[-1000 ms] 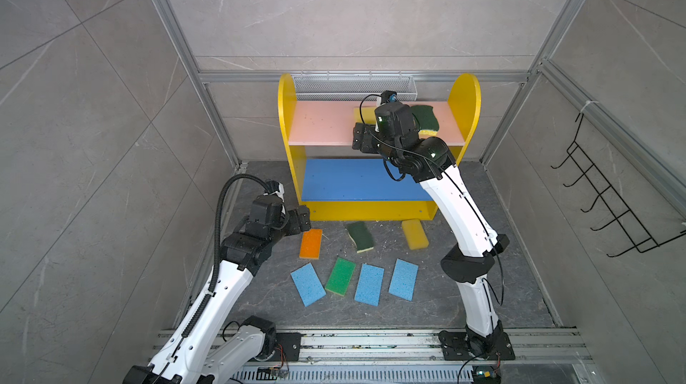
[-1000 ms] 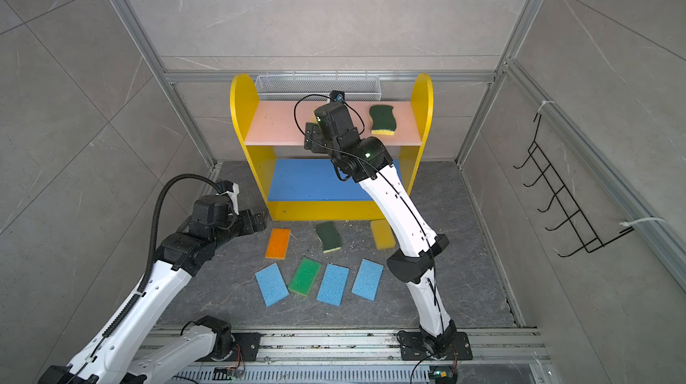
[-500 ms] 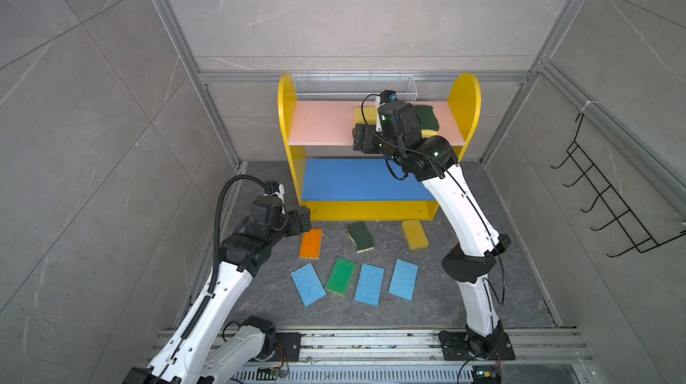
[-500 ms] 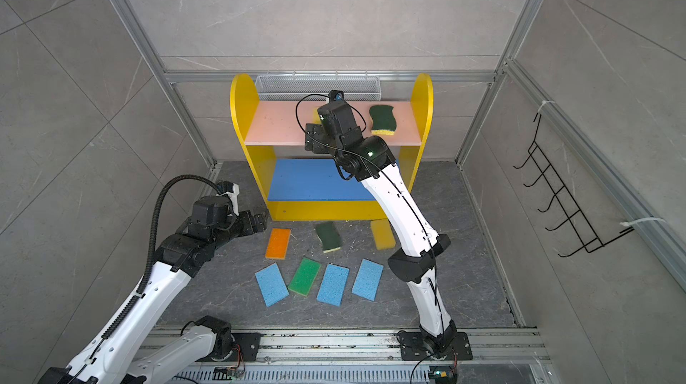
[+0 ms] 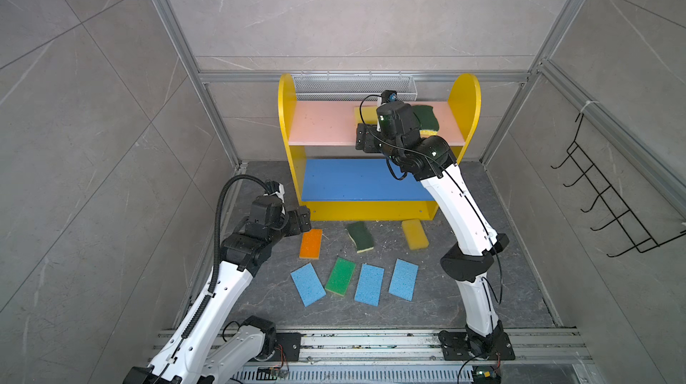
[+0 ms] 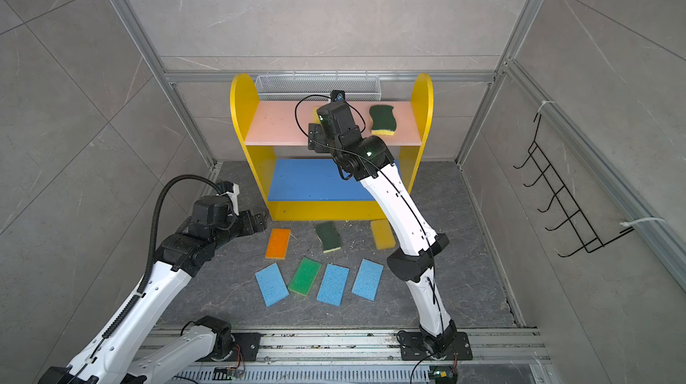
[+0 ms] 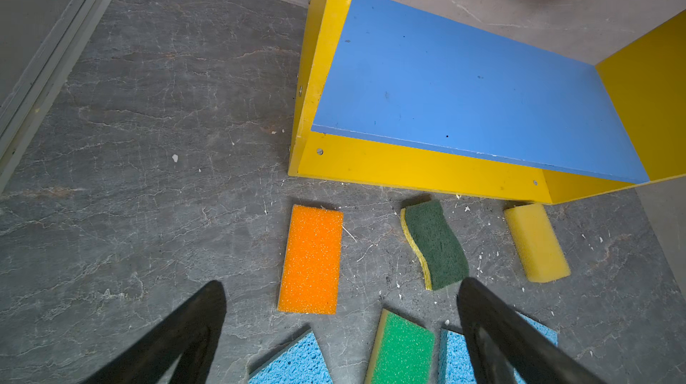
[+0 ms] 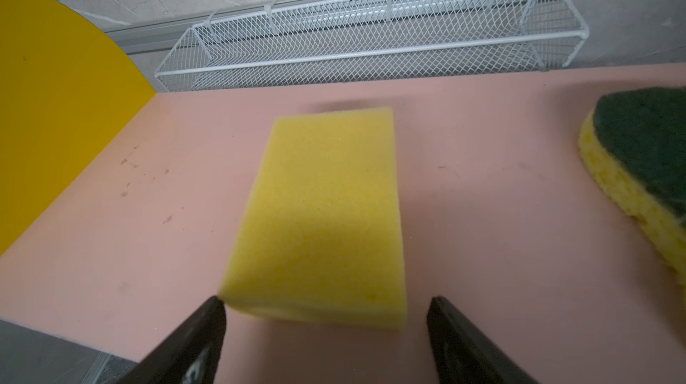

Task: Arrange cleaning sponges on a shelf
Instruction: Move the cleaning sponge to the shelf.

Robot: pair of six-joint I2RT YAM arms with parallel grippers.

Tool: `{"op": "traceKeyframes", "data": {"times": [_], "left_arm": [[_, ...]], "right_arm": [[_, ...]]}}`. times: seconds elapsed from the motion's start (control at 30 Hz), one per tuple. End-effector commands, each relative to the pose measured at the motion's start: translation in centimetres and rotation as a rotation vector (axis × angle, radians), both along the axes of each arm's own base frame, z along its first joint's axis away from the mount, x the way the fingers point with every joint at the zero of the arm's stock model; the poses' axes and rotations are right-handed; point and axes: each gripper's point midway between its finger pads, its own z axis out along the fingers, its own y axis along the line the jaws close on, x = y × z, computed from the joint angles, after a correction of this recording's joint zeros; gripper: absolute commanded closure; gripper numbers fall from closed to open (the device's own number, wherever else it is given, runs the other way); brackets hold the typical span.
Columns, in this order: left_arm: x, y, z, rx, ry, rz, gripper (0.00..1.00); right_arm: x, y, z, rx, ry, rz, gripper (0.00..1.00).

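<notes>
1. The right gripper (image 8: pixel 326 311) had its fingers (image 8: pixel 193 345) spread apart, gripping nothing. One tip just touched the near corner of a plain yellow sponge (image 8: pixel 319 215). The other tip sat clear of it.
2. That sponge lay flat around the middle of the pink board (image 5: pixel 319 126) of the shelf (image 5: pixel 286 111). Near it, toward the right side panel, sat a wavy green sponge (image 6: pixel 383 120), scrub side up. So I counted two sponges on the shelf.
3. The left gripper (image 7: pixel 341 304) was wide open too and empty. It hung low over the floor (image 5: pixel 464 289) by the shelf's left front corner, with the orange sponge (image 7: pixel 312 259) just ahead of the tips.
4. The floor count was seven. The row by the shelf base had three: that one orange, a second wavy green sponge (image 5: pixel 360 236) and a second plain yellow sponge (image 5: pixel 415 234). The yellow one's far end was right at the base, but I couldn't tell if it touched.
5. The row nearer the arms had four. From my left they were the left blue sponge (image 5: pixel 308 284), one bright green sponge (image 5: pixel 340 276), the middle blue sponge (image 5: pixel 369 284) and the right blue sponge (image 5: pixel 403 279). That made three blue and nine sponges in total.
6. Further out, one blue board (image 5: pixel 352 178) sat under the pink one. One white mesh basket (image 8: pixel 371 29) hung on the back wall behind the shelf. One black hook rack (image 5: pixel 608 207) hung on the right wall.
</notes>
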Motion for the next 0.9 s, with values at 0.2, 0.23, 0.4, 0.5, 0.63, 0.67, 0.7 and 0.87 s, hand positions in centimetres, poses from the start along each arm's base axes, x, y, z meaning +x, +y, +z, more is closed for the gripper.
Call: {"op": "traceKeyframes", "data": {"times": [0.2, 0.23, 0.4, 0.5, 0.63, 0.67, 0.7, 0.87], "left_arm": [[0.4, 0.1, 0.3, -0.004, -0.008, 0.001, 0.00], [0.4, 0.1, 0.3, -0.004, -0.006, 0.000, 0.00], [0.5, 0.0, 0.0, -0.007, 0.002, -0.001, 0.00], [0.6, 0.1, 0.0, -0.008, 0.001, 0.001, 0.00], [0.7, 0.1, -0.2, -0.010, 0.007, 0.002, 0.00], [0.8, 0.1, -0.2, -0.010, 0.009, 0.002, 0.00], [0.8, 0.1, -0.2, -0.009, 0.010, 0.003, 0.00], [0.8, 0.3, -0.4, -0.008, 0.011, 0.010, 0.00]], "right_arm": [[0.4, 2.0, -3.8, -0.092, 0.061, 0.040, 0.12], [0.5, 2.1, -3.9, -0.097, 0.060, 0.042, 0.12], [0.9, 1.9, -4.2, -0.137, 0.046, 0.027, 0.11], [1.2, 1.4, -4.2, -0.163, 0.035, 0.002, 0.11], [1.5, 1.5, -4.4, -0.179, 0.028, 0.000, 0.16], [1.6, 1.5, -4.5, -0.182, 0.028, -0.002, 0.18], [1.7, 1.5, -4.7, -0.186, 0.029, -0.005, 0.21], [2.2, 1.8, -5.3, -0.182, 0.034, -0.016, 0.28]]}}
